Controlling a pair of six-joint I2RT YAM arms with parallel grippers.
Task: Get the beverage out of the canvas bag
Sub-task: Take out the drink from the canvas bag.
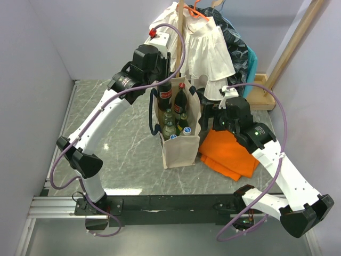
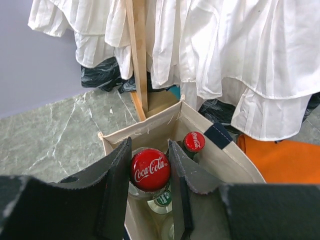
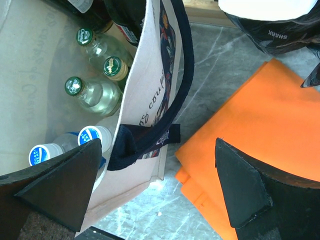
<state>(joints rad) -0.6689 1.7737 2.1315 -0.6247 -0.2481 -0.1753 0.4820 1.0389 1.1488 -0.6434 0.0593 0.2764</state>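
Step in hand: grasp on, lift under way. The left tool (image 2: 149, 148) hangs over the far end of the canvas bag (image 1: 180, 152). Its fingers (image 2: 116, 190) are narrowed to the width of the red cap of a cola bottle (image 2: 150, 169), and both inner faces meet the cap's sides, so it reads as pinching the cap. The bottle hangs upright inside the bag's far left corner, not yet clear of the rim.

The right tool (image 3: 159, 142) is spread wide and holds nothing. It sits beside the bag's right wall, both fingers outside. Contact with the wall: cannot tell.

Next move, as I judge it: a further straight vertical pull, high enough for the tall bottle to clear the rim.

In the way:
- A second cola bottle (image 2: 194, 142) stands just beside the first.
- A white garment (image 2: 240, 60) hangs beyond the bag's far end, near the lift path.
- The navy strap (image 3: 184, 75) droops along the bag's right wall.

Green-capped and blue-capped bottles (image 3: 75, 86) fill the bag's nearer end. An orange cloth (image 3: 255, 115) lies flat on the surface (image 1: 117, 133), right of the bag.
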